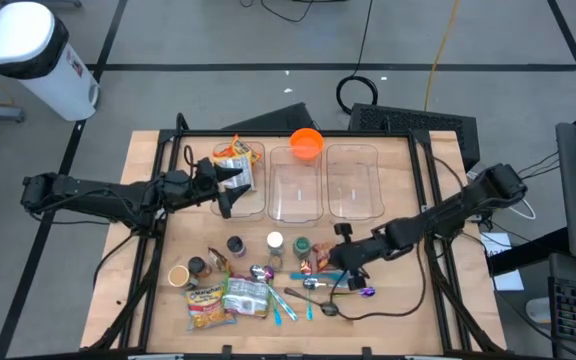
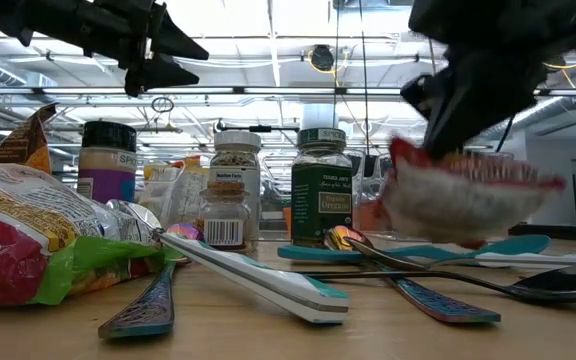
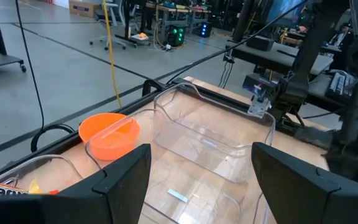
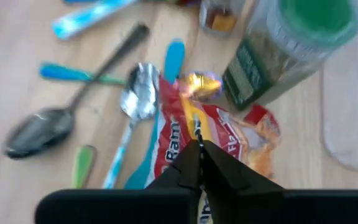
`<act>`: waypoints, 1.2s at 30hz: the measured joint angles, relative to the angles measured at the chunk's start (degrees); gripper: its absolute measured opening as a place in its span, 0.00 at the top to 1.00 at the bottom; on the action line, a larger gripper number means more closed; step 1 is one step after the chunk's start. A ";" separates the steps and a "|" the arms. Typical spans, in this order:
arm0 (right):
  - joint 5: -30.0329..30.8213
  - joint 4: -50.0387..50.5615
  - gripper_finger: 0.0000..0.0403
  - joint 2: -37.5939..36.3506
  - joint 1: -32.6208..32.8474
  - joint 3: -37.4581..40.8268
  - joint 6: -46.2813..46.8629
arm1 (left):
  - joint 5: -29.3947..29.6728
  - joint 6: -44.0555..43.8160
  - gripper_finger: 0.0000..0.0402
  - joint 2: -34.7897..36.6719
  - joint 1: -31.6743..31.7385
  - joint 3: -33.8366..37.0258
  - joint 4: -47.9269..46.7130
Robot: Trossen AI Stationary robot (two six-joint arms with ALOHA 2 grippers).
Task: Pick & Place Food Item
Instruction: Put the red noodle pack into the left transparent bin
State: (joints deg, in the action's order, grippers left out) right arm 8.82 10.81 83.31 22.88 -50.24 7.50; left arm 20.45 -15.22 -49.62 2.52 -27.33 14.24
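My right gripper [image 1: 340, 262] is shut on a red, orange and white snack packet [image 4: 229, 134] at the table's near middle, beside a green-lidded spice jar [image 4: 278, 53]. In the low view the packet [image 2: 458, 195] hangs under that gripper. My left gripper [image 1: 224, 192] is open and empty over the left clear bin [image 1: 240, 200], which holds snack bags [image 1: 234, 160]. The left wrist view looks past its spread fingers [image 3: 120, 180] at the middle bin [image 3: 216, 143] and an orange bowl [image 3: 107, 134]. My right gripper pinches the packet between its two shut fingers [image 4: 191, 168], at the packet's upper edge [image 4: 197, 134]. The fingers come from above, pointing down. The packet hangs below them, crumpled, and looks just clear of the table top in the low view.
Three clear bins stand in a row at the back; the right one [image 1: 354, 180] holds nothing. The orange bowl [image 1: 306, 143] sits at the middle bin's far end. Spice jars [image 1: 275, 243], spoons [image 1: 313, 292], snack bags [image 1: 230, 298] and a cup [image 1: 178, 275] crowd the near middle.
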 joint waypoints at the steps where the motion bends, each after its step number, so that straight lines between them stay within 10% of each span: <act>1: 0.09 0.30 0.99 -1.02 0.58 0.00 0.51 | 0.00 0.00 0.30 -0.01 0.00 0.00 0.02; 16: 2.97 -12.84 1.00 -11.80 10.50 0.00 -14.58 | -0.76 -1.94 0.30 -2.72 -0.22 0.02 11.83; 28: -7.82 -25.76 1.00 -11.76 9.04 0.00 -24.33 | -20.87 4.64 0.30 -22.32 -3.44 -0.25 47.13; 36: -7.58 -33.43 1.00 -11.76 9.04 0.00 -28.65 | -38.84 17.86 0.30 -30.47 -8.65 -7.91 46.37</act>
State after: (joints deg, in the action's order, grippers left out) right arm 1.24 -22.62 71.55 31.92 -50.24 -21.16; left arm -18.39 2.63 -80.08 -6.13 -35.24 60.61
